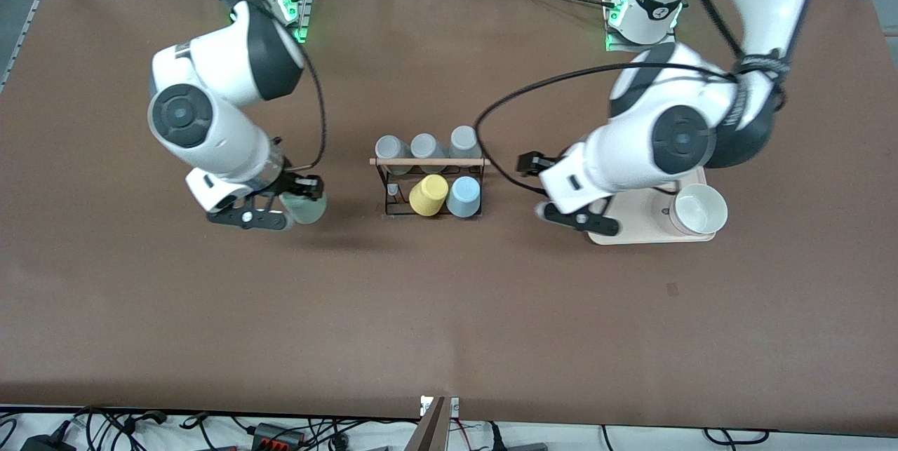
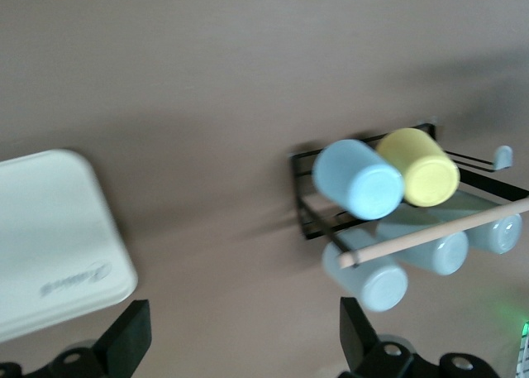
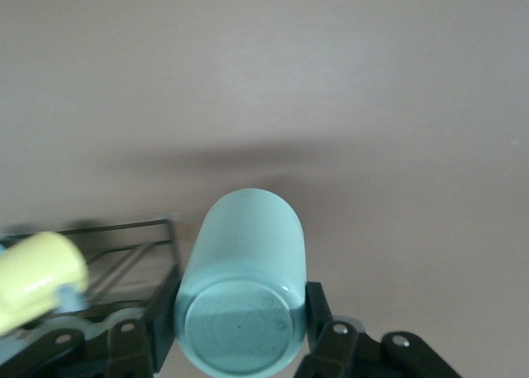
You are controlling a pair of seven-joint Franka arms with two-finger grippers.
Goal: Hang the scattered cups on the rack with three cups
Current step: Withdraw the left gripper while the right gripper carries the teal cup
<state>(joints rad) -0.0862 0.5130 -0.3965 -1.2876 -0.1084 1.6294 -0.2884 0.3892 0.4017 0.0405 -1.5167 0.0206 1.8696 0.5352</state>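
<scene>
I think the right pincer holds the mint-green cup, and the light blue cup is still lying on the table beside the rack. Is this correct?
Not quite. The right pincer does hold the mint-green cup, but the light blue cup is not on the table: it already hangs on the rack, next to the yellow cup. The front view and the left wrist view both show this.

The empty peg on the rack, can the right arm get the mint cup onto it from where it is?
Probably yes. The right gripper holds the mint cup beside the rack, and the empty peg sits at that end, nothing between.
</scene>
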